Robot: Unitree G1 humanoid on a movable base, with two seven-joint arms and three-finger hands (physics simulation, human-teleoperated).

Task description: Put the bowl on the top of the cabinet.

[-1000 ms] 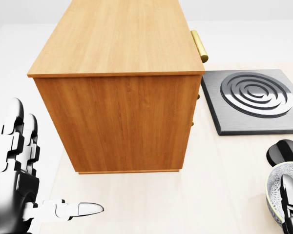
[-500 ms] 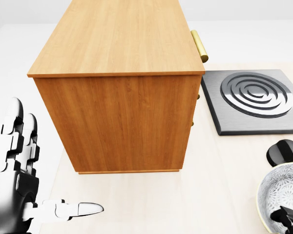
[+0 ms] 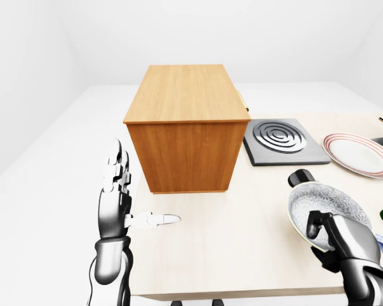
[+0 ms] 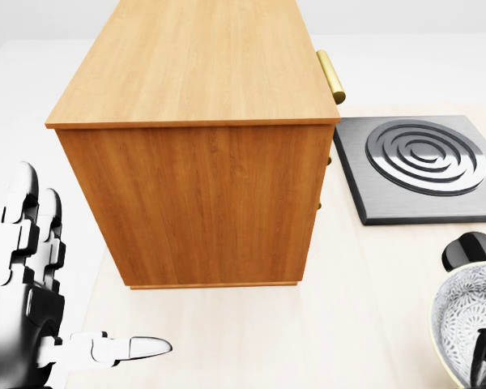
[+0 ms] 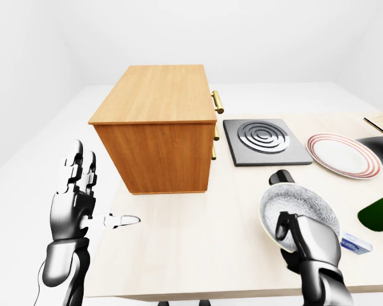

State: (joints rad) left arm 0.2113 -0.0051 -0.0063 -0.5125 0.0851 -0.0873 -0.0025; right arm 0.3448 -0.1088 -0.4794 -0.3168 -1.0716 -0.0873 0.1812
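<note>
Your right hand (image 5: 303, 239) has its dark fingers closed over the rim of the white patterned ceramic bowl (image 3: 322, 211), holding it tilted up off the pale wooden table (image 3: 242, 242), low on the right of the left-eye view. In the head view the bowl shows only partly, cut off at the bottom right corner. A small black rounded object (image 4: 470, 250) sits just above the bowl in that view; you cannot tell what it is.

Your left hand (image 3: 118, 201) stands upright at the left edge of the table with its fingers straight up and the thumb stretched out to the side, fully spread and gripping nothing.

The orange-brown wooden cabinet (image 3: 185, 124) stands on the table, well apart from the bowl and up to the left of it. Its flat top is bare, and brass-coloured handles (image 5: 217, 102) show on its right side in the right-eye view.

Just right of the cabinet lies a dark grey square hob plate with silver concentric rings (image 5: 264, 140). Further right is a white plate with a red-striped rim (image 5: 341, 155). A dark green shape (image 5: 380, 213) reaches in from the right edge.
</note>
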